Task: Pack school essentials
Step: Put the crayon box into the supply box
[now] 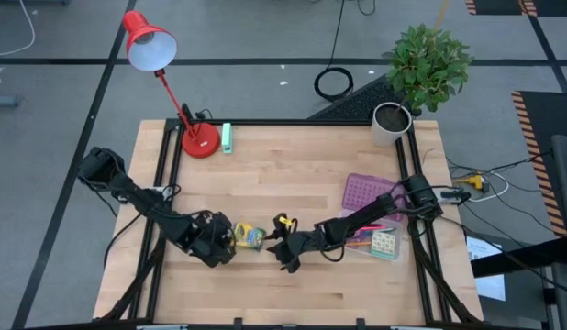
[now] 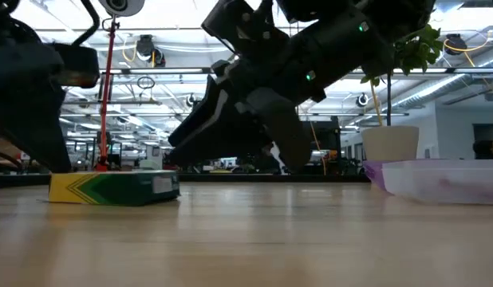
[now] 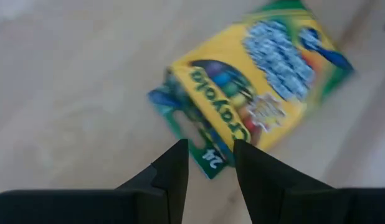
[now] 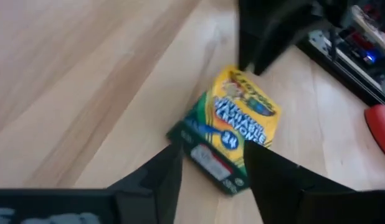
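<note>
Crayon box (image 1: pixel 250 236) lies flat on bench (image 1: pixel 293 174), near middle, between both grippers; left gripper (image 1: pixel 226 240) touching-close, fingers parted; right gripper (image 1: pixel 285 254) just right, fingers parted, holding nothing; box's long axis runs left-right

Grey floor (image 1: pixel 63 101), ceiling lights (image 2: pixel 230 40).

Both arms are black and made of chunky joined parts. Thin black cables run along them. Each pincer has two flat, dark fingers (image 3: pixel 174 177).
</note>
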Robot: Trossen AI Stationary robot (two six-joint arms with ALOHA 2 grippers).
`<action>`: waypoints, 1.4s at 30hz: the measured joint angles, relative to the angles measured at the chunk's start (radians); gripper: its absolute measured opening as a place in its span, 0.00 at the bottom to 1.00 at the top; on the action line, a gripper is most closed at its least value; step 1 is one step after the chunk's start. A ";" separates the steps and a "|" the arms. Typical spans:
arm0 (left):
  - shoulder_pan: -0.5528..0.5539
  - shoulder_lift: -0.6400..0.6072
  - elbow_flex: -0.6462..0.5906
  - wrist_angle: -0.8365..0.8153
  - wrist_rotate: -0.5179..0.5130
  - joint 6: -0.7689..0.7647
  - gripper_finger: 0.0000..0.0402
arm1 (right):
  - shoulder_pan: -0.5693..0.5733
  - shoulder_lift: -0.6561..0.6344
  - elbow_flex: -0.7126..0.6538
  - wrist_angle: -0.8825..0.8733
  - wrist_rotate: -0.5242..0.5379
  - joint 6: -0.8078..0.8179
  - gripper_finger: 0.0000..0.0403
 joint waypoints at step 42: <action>0.002 -0.006 -0.147 0.244 -0.120 0.235 0.33 | -0.064 0.002 -0.010 -0.006 -0.044 -0.583 0.70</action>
